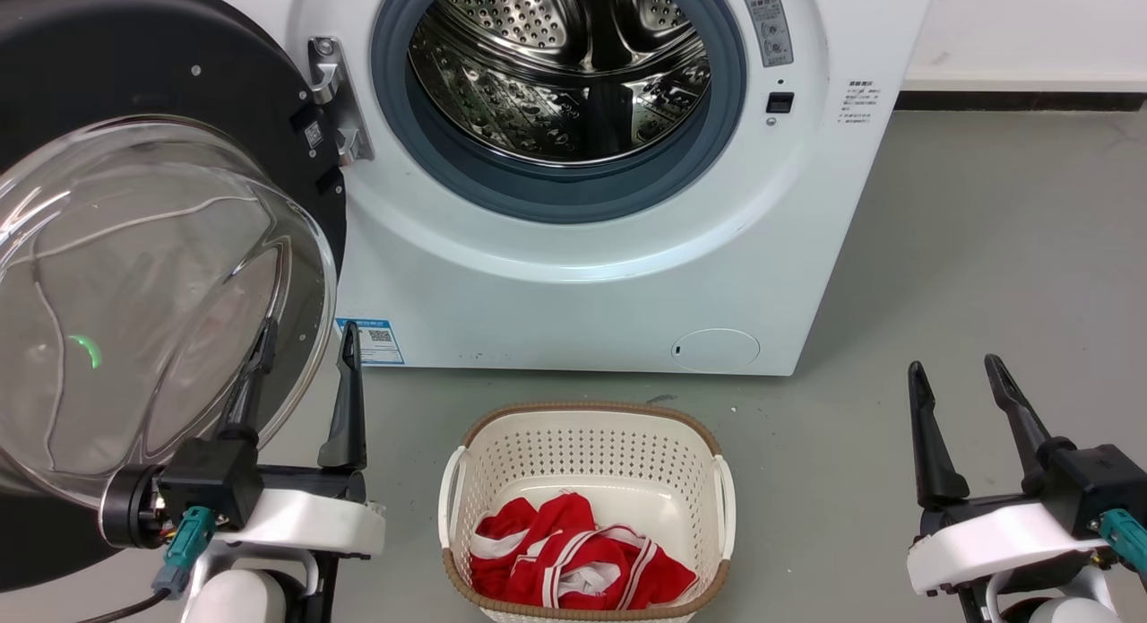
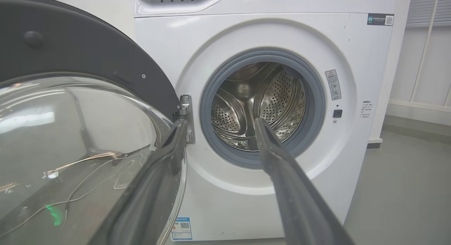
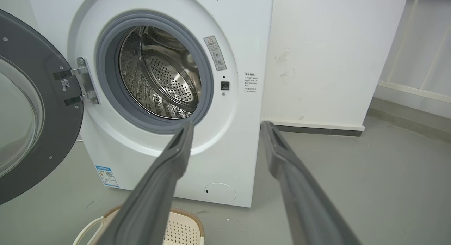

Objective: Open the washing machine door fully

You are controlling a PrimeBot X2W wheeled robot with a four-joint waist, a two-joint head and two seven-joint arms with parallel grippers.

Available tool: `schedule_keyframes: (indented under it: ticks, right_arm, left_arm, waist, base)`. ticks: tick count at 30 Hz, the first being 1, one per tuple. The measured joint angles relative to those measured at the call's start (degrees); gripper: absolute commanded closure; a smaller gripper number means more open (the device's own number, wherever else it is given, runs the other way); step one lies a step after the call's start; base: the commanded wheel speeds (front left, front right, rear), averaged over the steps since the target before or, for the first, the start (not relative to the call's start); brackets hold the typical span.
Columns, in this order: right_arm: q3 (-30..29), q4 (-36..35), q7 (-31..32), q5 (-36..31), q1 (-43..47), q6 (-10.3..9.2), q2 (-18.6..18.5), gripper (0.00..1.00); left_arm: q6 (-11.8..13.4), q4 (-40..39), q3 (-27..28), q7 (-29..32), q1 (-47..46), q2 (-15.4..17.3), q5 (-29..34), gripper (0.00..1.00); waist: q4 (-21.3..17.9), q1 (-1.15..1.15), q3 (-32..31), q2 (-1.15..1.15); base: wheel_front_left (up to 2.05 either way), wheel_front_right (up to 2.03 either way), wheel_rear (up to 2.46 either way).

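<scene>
The white washing machine (image 1: 582, 273) stands ahead with its grey gasket and steel drum (image 1: 560, 63) exposed. Its black round door (image 1: 134, 94) is swung wide to the left on a metal hinge (image 1: 336, 99), the clear glass bowl (image 1: 134, 291) bulging toward me. My left gripper (image 1: 306, 336) is open at the bowl's lower right rim, holding nothing; whether a finger touches the glass I cannot tell. In the left wrist view the door (image 2: 70, 54), the machine (image 2: 246, 37) and the left gripper (image 2: 219, 122) appear. My right gripper (image 1: 954, 367) is open over the floor at the lower right, likewise (image 3: 227, 124).
A cream perforated laundry basket (image 1: 587, 444) with a red and white garment (image 1: 573, 560) sits on the grey floor (image 1: 986, 273) in front of the machine, between my two arms. A white wall with a dark skirting (image 1: 1021, 101) runs to the machine's right.
</scene>
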Motion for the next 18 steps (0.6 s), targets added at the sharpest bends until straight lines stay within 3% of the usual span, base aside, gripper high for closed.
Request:
schedule_keyframes:
  ticks: [10, 18]
  right_arm:
    - [-0.30, 0.05, -0.08, 1.00, 1.09, 0.00, 0.00, 0.00]
    - [-0.13, 0.71, -0.16, 1.09, 1.23, 0.00, 0.00, 0.00]
  left_arm:
    - [-1.65, 2.66, 3.69, 0.00, 1.14, -3.91, -1.09, 0.00]
    - [-3.65, 3.75, 5.34, 0.00, 1.63, -5.23, 0.47, 0.00]
  waist:
    - [-0.44, 0.00, -0.11, 0.00]
    - [-0.67, 0.00, -0.10, 0.00]
  base:
    - [0.00, 0.00, 0.00]
    - [0.00, 0.00, 0.00]
